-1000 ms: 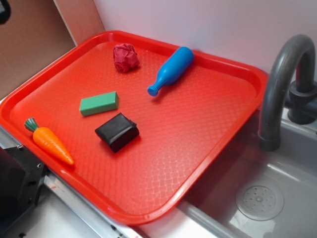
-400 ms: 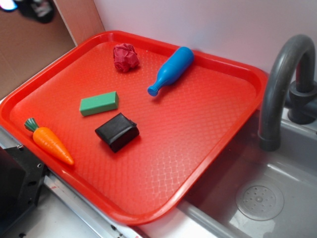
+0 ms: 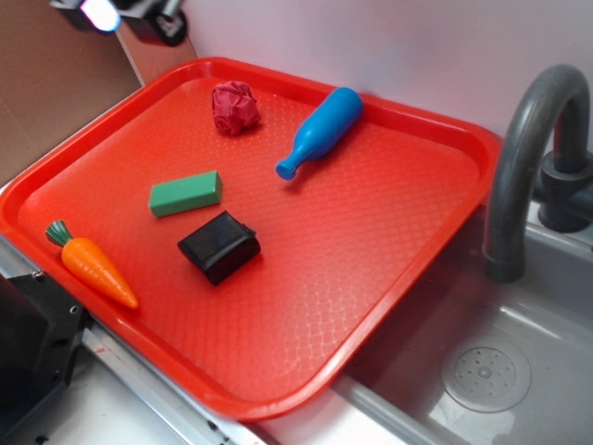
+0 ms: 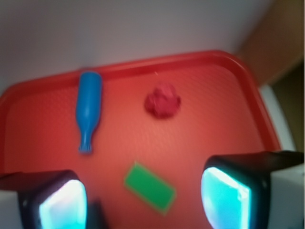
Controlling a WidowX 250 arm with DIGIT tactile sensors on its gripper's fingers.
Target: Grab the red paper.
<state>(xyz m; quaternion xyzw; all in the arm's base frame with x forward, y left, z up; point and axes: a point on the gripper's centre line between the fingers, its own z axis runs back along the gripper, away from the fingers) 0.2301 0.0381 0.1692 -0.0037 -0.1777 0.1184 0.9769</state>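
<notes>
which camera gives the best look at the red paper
The exterior view: the red paper is sharp, its creases visible, near the tray's far edge. The wrist view shows it unobstructed but blurred, a lumpy red blob.

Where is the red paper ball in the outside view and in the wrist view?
Exterior view: the red paper ball lies near the tray's far edge, left of the blue bottle.
Wrist view: the ball sits above centre, right of the bottle.
Shared landmark: the blue bottle.

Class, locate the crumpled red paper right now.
In the exterior view, the red paper lies on the red tray near its far rim, left of the blue bottle.
</notes>
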